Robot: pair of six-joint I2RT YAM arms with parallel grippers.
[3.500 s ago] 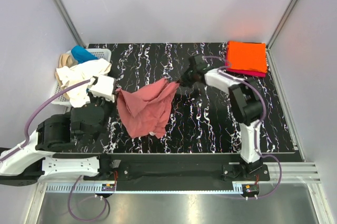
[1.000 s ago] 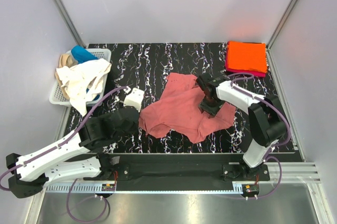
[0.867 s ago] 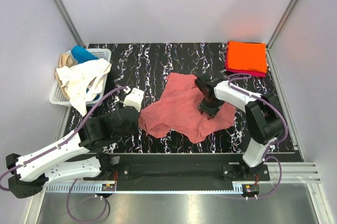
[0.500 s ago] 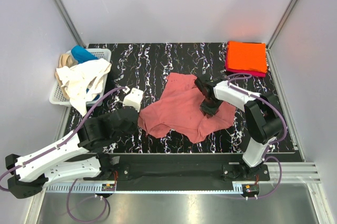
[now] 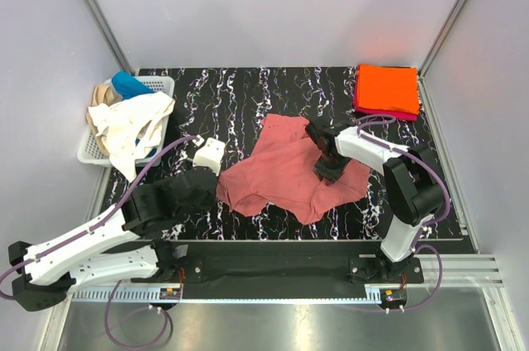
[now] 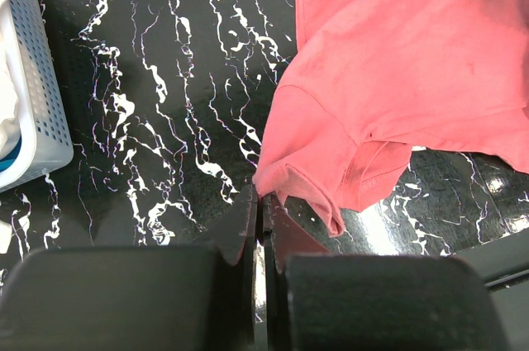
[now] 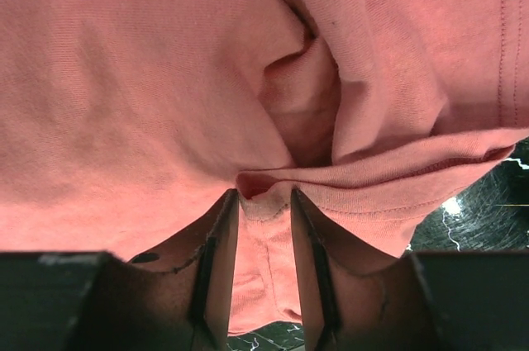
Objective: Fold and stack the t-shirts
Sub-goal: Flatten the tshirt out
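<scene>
table: black with white veining.
salmon-pink t-shirt: spread out, crumpled, mid-table.
left fingers: clenched, tips at the shirt's near-left sleeve edge; whether they pinch cloth cannot be told.
right fingers: parted, pressed down astride a fold of the shirt.
orange t-shirt: folded, far right corner.

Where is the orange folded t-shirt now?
In the top view, the orange t-shirt lies in the far right corner of the table, on the magenta t-shirt.
</scene>
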